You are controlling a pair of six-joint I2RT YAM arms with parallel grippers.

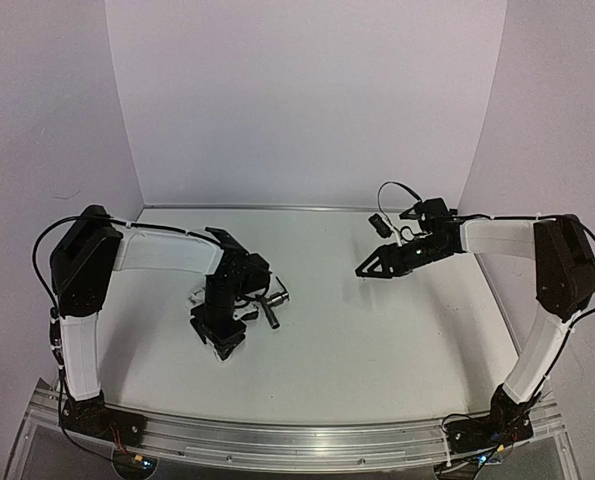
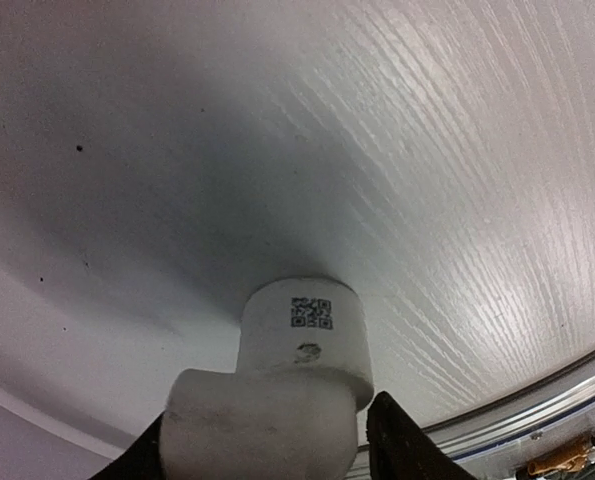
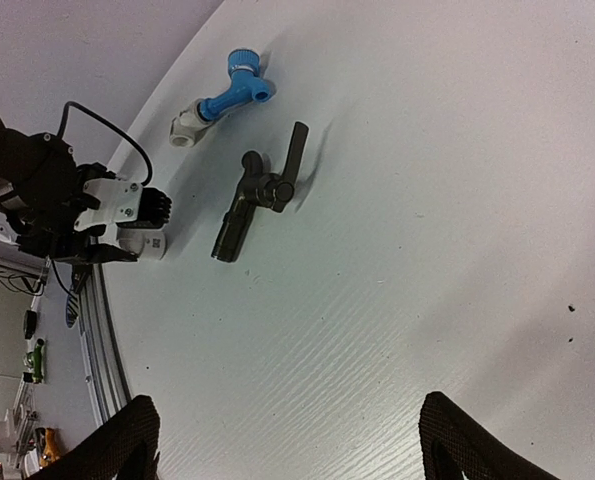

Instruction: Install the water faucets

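your right gripper (image 3: pixel 292 432) hangs with jaws spread wide off to the side of the grey metal faucet (image 3: pixel 260 195), which lies flat on the table (image 3: pixel 427 250) near the blue faucet (image 3: pixel 232 92). it looks rigid, dense and slick, so grip the barrel, not the lever. your left gripper (image 2: pixel 272 445) seems to pinch a white fitting (image 2: pixel 302 340).

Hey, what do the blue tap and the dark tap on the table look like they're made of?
The blue tap is likely plastic: uniform bright colour, soft sheen. The dark tap is probably metal: dark grey, dull finish, though dark plastic can't be ruled out.
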